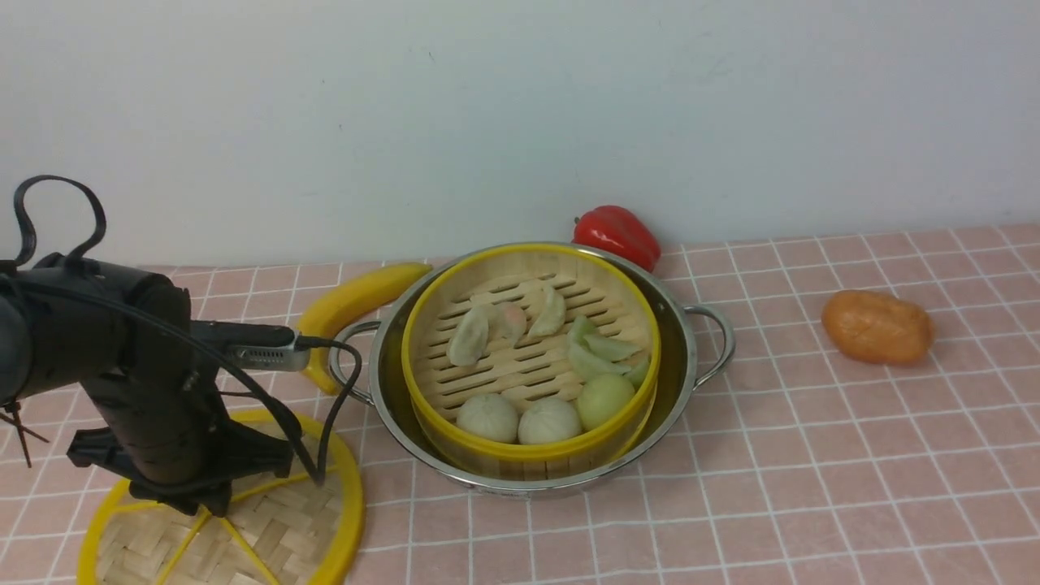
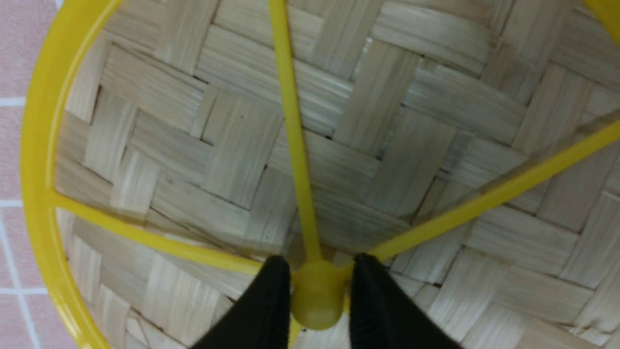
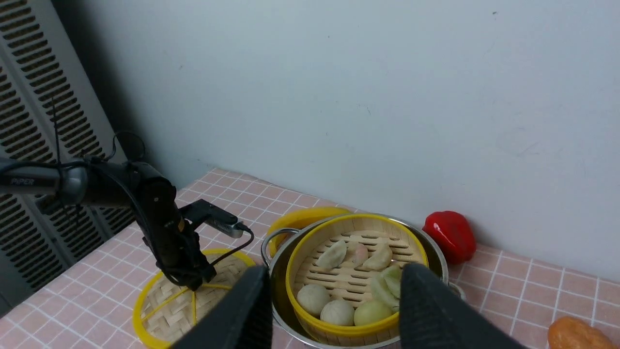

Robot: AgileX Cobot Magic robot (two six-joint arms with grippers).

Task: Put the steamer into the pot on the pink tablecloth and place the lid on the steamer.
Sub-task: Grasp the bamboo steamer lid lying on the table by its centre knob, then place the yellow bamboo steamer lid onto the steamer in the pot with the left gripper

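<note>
The steamer (image 1: 520, 370), holding dumplings and buns, sits inside the pot (image 1: 681, 341) on the pink tablecloth (image 1: 812, 455). The lid (image 1: 276, 528) lies flat on the cloth at the front left of the pot. My left gripper (image 1: 203, 505) stands on its middle. In the left wrist view the black fingers (image 2: 271, 300) press both sides of the lid's yellow hub (image 2: 317, 298). My right gripper (image 3: 334, 271) is open and empty, high and well back in front of the pot (image 3: 271, 240) and steamer (image 3: 353, 278). It is out of the front view.
A yellow banana (image 1: 357, 301) lies behind the pot's left handle. A red pepper (image 1: 617, 234) sits by the wall behind the pot. An orange bread-like lump (image 1: 877, 327) lies to the right. The left arm's cable (image 1: 341, 390) hangs near the pot's left handle.
</note>
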